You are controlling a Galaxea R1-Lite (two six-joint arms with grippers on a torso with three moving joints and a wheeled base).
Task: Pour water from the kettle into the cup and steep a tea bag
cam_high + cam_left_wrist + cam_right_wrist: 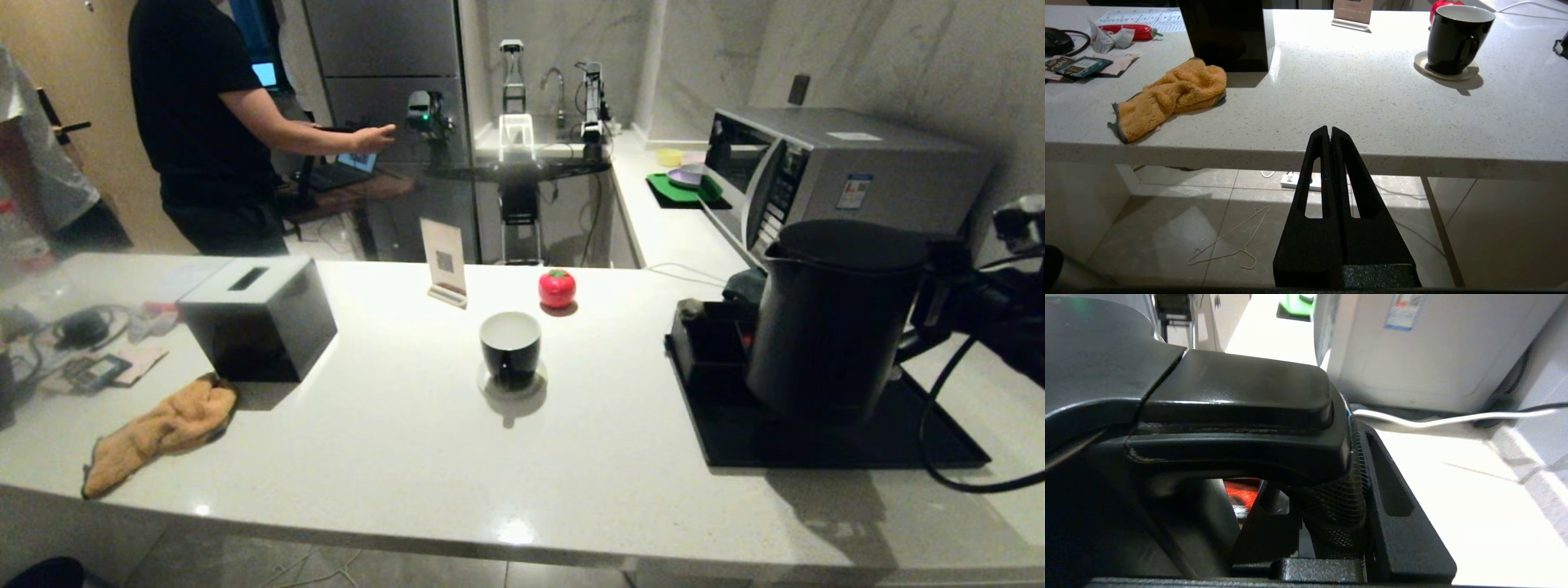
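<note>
The matte black kettle [824, 318] stands over a black tray [841, 445] at the right of the counter. My right gripper [943, 286] reaches in from the right and is shut on the kettle's handle [1237, 396]; in the right wrist view the gripper [1323, 469] has a finger on each side of the mesh-wrapped grip. The cup [510, 347] sits on a coaster mid-counter, white inside, also seen as the cup [1455, 38] in the left wrist view. My left gripper [1329, 130] hangs shut and empty out past the counter's front edge. Water and a tea bag are out of view.
A black tissue box [257, 318] and an orange cloth [163, 429] lie at the left. A sign card [445, 261] and a red tomato-shaped object [557, 288] stand behind the cup. A low compartment box [710, 339] and a microwave [849, 171] flank the kettle. A person [204, 122] stands at the back.
</note>
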